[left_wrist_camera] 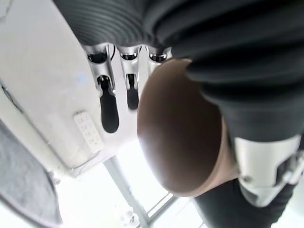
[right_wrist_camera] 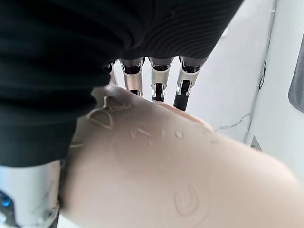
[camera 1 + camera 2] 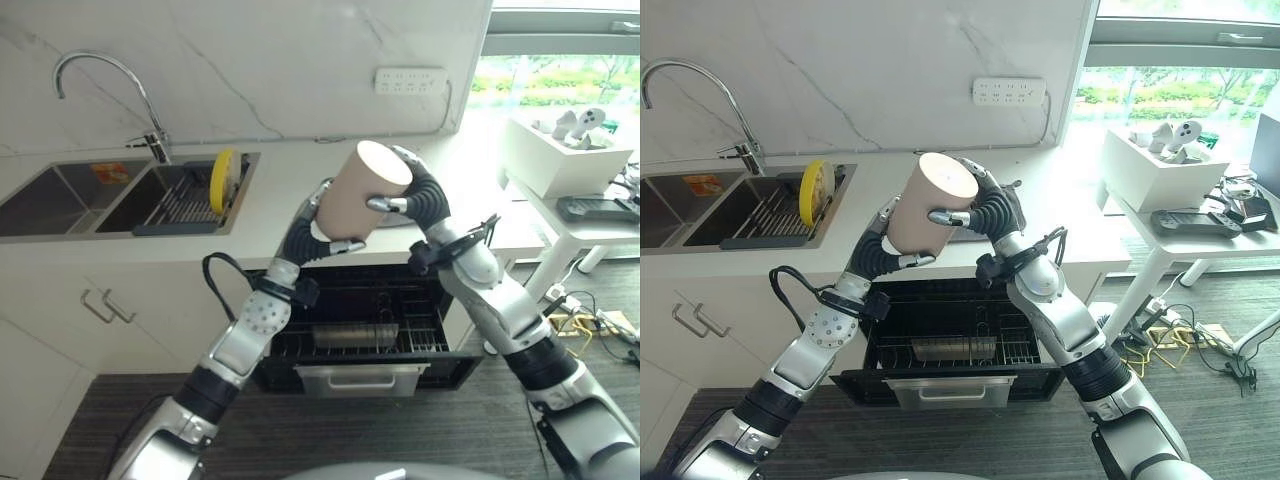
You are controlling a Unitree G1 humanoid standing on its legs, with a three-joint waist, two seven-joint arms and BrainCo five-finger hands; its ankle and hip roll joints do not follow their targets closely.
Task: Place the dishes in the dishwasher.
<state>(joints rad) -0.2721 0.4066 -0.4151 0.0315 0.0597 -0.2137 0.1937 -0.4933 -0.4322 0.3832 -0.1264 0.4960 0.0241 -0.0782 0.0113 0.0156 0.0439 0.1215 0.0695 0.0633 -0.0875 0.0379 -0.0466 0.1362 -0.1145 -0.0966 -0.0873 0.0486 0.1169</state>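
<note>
A tan cup [image 3: 362, 200] hangs tilted in the air above the counter edge, its flat bottom turned up and back. My left hand [image 3: 300, 235] grips its lower end from the left, fingers and thumb curled round it. My right hand [image 3: 425, 200] clasps the upper end from the right, fingers wrapped over the side. The right wrist view shows the cup [image 2: 180, 175] pressed against that palm, and the left wrist view shows the cup [image 1: 180, 137] beside the fingers [image 1: 109, 109]. Below, the dishwasher drawer [image 3: 360, 378] stands pulled out, with a dark wire rack [image 3: 950, 350] inside.
A yellow plate [image 3: 223, 180] stands on edge in a rack in the right sink basin [image 3: 150, 195], to the right of the faucet [image 3: 100, 70]. A white side table [image 3: 570, 225] with a white box [image 3: 565, 155] sits to the right. Cabinet doors lie left of the dishwasher.
</note>
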